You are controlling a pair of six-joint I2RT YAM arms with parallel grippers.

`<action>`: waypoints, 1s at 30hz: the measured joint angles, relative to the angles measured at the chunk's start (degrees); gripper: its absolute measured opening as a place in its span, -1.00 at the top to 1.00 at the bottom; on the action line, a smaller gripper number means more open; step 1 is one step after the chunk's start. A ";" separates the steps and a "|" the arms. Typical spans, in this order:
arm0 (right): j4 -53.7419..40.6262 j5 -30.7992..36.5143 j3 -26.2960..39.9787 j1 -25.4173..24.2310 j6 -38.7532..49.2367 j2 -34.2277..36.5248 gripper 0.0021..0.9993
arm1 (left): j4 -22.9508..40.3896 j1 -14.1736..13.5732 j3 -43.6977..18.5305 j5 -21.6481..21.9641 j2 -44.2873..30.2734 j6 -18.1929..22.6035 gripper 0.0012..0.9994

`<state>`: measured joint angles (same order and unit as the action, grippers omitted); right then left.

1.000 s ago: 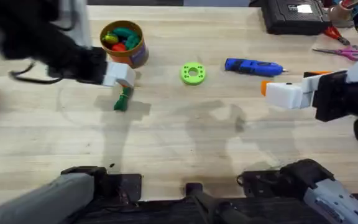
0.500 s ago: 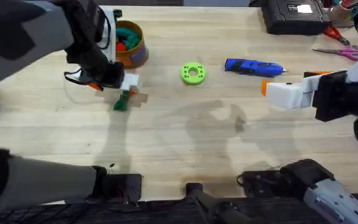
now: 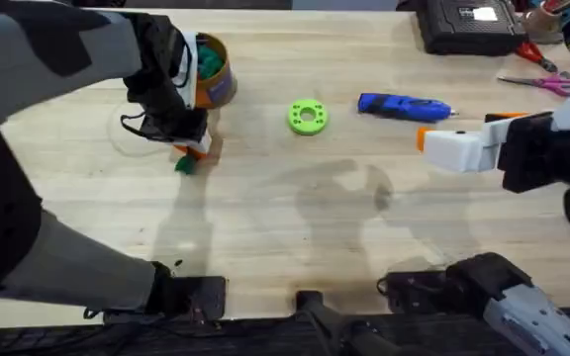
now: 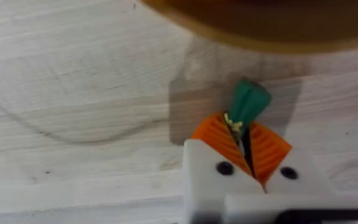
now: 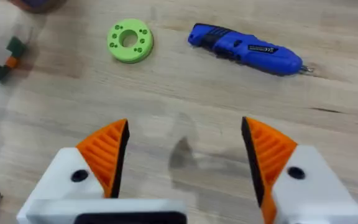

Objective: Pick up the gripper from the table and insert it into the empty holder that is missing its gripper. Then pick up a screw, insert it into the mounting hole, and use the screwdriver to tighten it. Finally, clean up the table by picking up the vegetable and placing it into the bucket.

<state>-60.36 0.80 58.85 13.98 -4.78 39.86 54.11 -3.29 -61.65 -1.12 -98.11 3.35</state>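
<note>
A small dark-green vegetable lies just in front of the orange bucket. My left gripper has reached down from above it. In the left wrist view its orange pads are pressed together on the thin end of the vegetable, with the bucket close behind. The blue screwdriver lies flat at the back centre-right. My right gripper hovers in front of it. Its orange fingers stand wide apart around nothing, and the screwdriver lies beyond them. The loose gripper, the empty holder and the screw are out of view.
A bright green ring sits between the bucket and the screwdriver. The bucket holds green and red toys. A black case and pink-handled scissors lie at the back right. Bare wood fills the middle and front of the table.
My left arm has swung in and come down over the vegetable, and its fingers have shut on the thin end. The vegetable has shifted slightly left. The right arm has not moved.
</note>
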 joint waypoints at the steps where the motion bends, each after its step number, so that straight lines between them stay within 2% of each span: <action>1: 0.00 0.00 0.00 0.00 0.00 0.00 -0.98 | -0.09 0.00 0.00 -0.41 -0.28 -1.20 0.97; 6: 0.01 0.00 0.00 0.00 0.00 0.01 -0.98 | 1.05 0.00 0.36 -0.55 0.64 -3.00 0.97; 9: 0.02 0.00 0.00 0.00 0.00 0.00 -0.98 | 2.74 0.00 1.04 -0.57 3.76 -3.50 0.97; 14: 0.02 0.00 0.00 0.00 0.00 0.00 -0.98 | 4.98 0.00 1.11 -0.57 14.75 -3.86 0.97; 15: 0.02 0.00 0.00 0.00 0.00 0.00 -0.98 | 4.23 0.00 1.11 -0.59 21.29 -3.86 0.97; 18: 0.06 0.00 0.00 0.00 0.00 0.00 -0.98 | 2.33 0.00 0.96 -0.60 26.03 -3.88 0.97; 19: 0.13 0.00 0.00 0.00 0.00 0.00 -0.98 | 1.21 0.00 0.79 -0.61 27.15 -3.90 0.97; 20: 0.37 0.00 0.00 0.00 0.00 0.00 -0.98 | -3.76 0.00 -0.09 -0.87 28.84 -4.04 0.97; 23: 0.37 0.00 0.00 0.00 -0.02 0.00 -0.98 | -9.65 0.00 -0.72 -1.09 28.67 -4.10 0.97; 30: 0.37 0.00 0.00 0.00 -0.02 0.00 -0.98 | -24.60 0.00 -1.00 -1.23 22.15 -4.29 0.97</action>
<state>-59.99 0.80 58.85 13.98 -4.79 39.86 29.50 -3.29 -62.65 -2.35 -75.96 -0.95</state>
